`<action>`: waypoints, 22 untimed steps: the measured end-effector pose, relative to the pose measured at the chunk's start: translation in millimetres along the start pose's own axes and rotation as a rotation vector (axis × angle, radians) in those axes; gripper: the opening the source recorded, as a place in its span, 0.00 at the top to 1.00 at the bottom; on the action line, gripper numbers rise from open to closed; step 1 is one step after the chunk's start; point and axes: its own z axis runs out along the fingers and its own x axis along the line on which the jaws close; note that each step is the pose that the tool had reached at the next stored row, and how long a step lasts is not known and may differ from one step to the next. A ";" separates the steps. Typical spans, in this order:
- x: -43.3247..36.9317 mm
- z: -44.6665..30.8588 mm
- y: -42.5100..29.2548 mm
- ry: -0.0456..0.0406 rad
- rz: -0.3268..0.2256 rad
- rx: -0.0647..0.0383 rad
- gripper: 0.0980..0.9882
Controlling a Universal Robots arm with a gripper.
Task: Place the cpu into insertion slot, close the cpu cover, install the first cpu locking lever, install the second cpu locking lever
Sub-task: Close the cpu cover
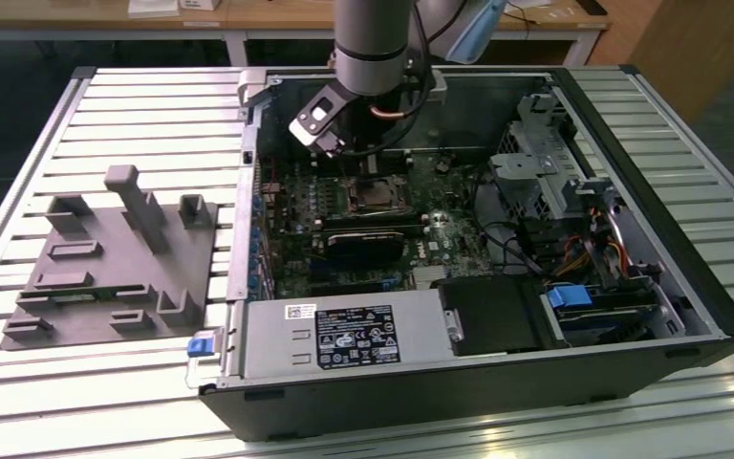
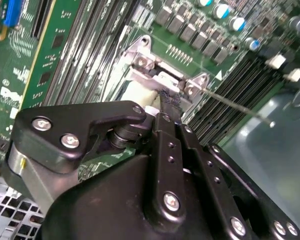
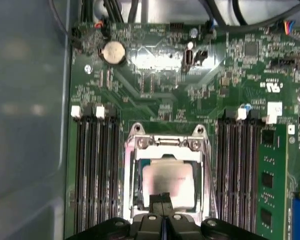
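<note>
Claw (image 3: 161, 197) looks pinched shut and empty, tips right at the edge of the cpu (image 3: 167, 177), which sits in the insertion slot (image 3: 137, 185). Arm (image 1: 370, 38) stands near-vertical over the open case (image 1: 469, 392).

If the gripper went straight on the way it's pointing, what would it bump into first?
Probably the cpu, which lies right under the gripper. How big the gap between them is, I can't tell.

Nothing can be read: the black label (image 1: 355, 337) and white sticker (image 1: 301, 310) on the power supply (image 1: 278, 346), well apart from the jaws, and the white marks (image 3: 272, 86) on the board (image 3: 155, 100) near them, carry illegible print.
</note>
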 end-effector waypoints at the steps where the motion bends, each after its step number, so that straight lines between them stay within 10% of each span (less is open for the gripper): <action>1: 0.0 1.2 -0.6 0.0000 0.000 0.000 0.99; 16: -0.1 9.0 10.3 0.0069 0.000 -0.001 0.99; 22: -0.3 2.8 3.9 0.0055 0.000 0.000 0.99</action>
